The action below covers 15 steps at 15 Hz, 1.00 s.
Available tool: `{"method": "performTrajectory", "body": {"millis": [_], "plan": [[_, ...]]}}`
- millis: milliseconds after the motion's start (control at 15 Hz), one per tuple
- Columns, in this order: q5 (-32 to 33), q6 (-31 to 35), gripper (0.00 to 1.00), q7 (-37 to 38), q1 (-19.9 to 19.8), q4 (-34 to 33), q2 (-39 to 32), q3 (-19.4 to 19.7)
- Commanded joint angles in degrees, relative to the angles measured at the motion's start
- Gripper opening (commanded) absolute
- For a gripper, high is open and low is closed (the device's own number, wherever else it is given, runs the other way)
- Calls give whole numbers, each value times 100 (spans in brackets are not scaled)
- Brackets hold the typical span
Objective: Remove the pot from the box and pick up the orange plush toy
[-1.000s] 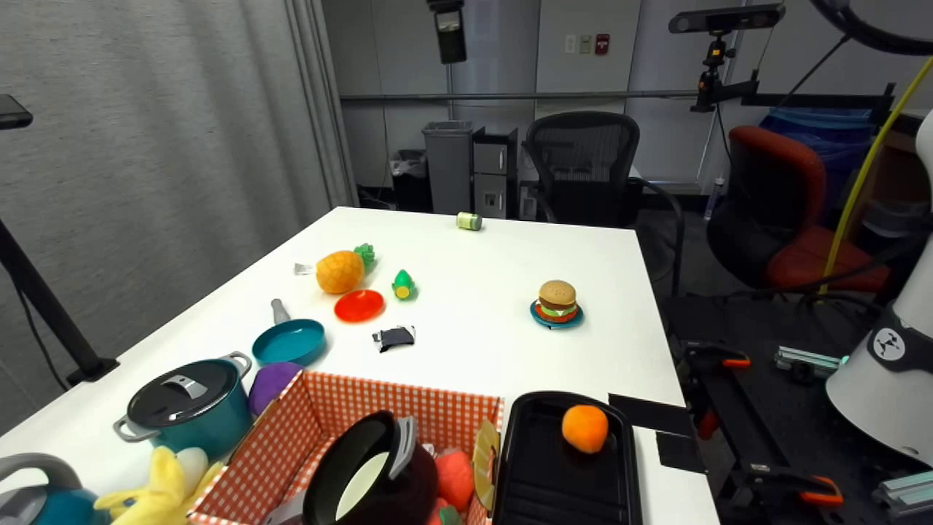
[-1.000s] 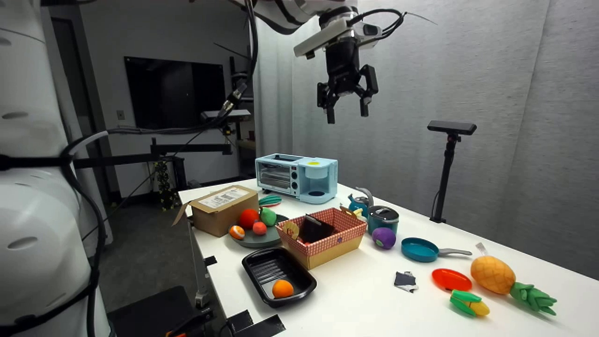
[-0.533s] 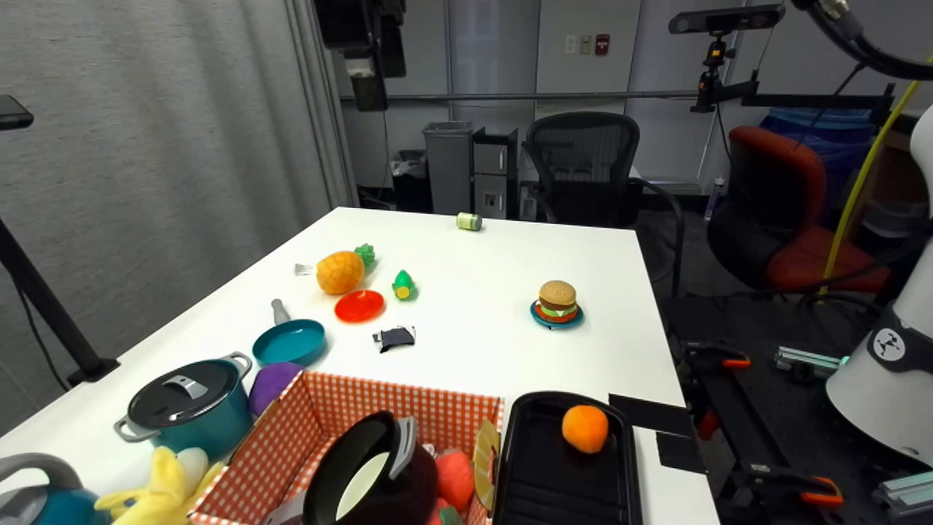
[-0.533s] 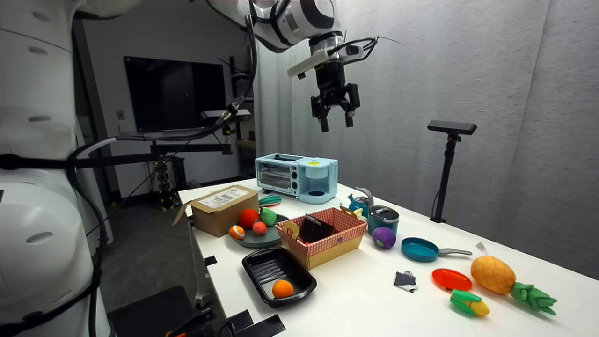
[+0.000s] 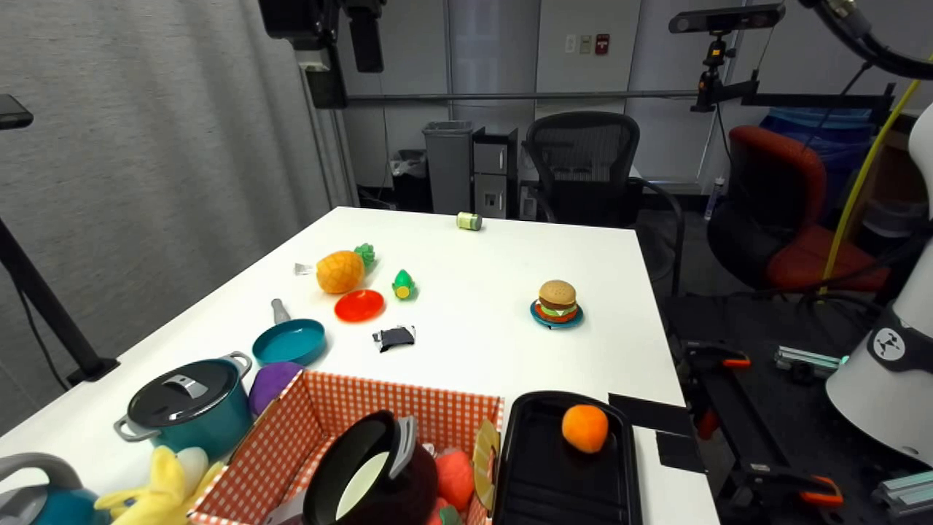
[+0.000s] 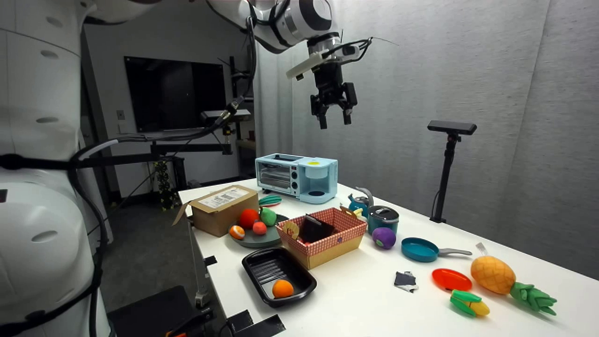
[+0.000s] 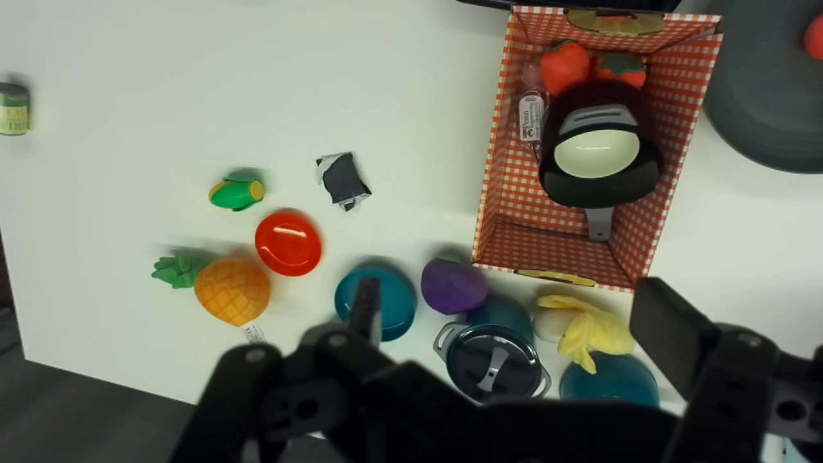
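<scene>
Table [image 5: 474, 357], white and broad, spread below me. On it sat the red gingham box [image 5: 408, 401], and just beside that the black baking tray [image 5: 561, 488]. In the box the black pot [image 7: 598, 157] lay tilted, its pale inside showing. A toy pineapple [image 6: 493, 276] lay well apart from the box; the toy orange [image 6: 282, 289] rested in the tray. My two fingertips [image 6: 323, 122] stood spread wide and unclenched, high above the table.
</scene>
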<state>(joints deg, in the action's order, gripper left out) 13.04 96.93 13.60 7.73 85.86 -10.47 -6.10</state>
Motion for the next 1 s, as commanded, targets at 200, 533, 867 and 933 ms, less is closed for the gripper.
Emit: {"method": "performTrajectory", "body": {"millis": [200, 533, 867, 933], "plan": [[65, -50, 100, 65, 52, -43, -227, 64], [82, -186, 100, 80, 103, -244, -1038, 138], [-20, -330, 100, 118, 206, -566, -1717, 181], [-43, -345, 100, 136, 240, -624, -1811, 176]]}}
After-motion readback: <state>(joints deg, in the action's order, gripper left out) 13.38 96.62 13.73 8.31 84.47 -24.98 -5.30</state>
